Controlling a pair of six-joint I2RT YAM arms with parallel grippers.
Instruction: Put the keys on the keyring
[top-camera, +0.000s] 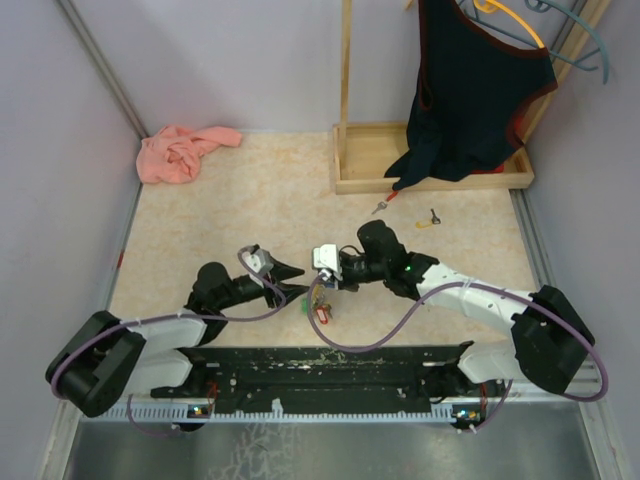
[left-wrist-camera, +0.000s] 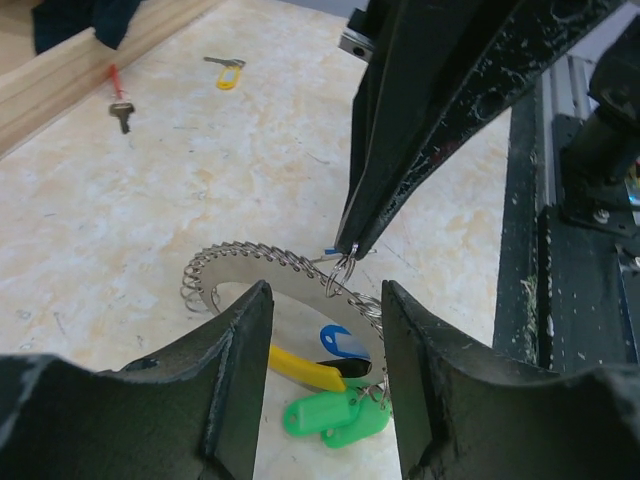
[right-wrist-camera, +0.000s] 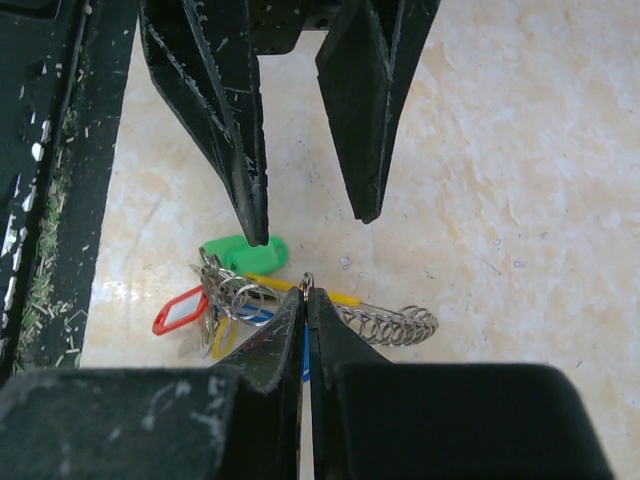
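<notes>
Pink cloth (top-camera: 185, 152) lies crumpled far-left; dark garment (top-camera: 478, 90) hangs over a wooden base (top-camera: 360, 185).

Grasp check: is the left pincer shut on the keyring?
No, the left pincer is open, a wide gap between its fingers, with the coiled keyring showing through it.

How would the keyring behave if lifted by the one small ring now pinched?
Probably floppy: the keyring is a thin curved strip edged with loose loops, so it would likely swing under the right end effector. The tags bunched at one end would probably drag that end down. Thin metal may slip.
</notes>
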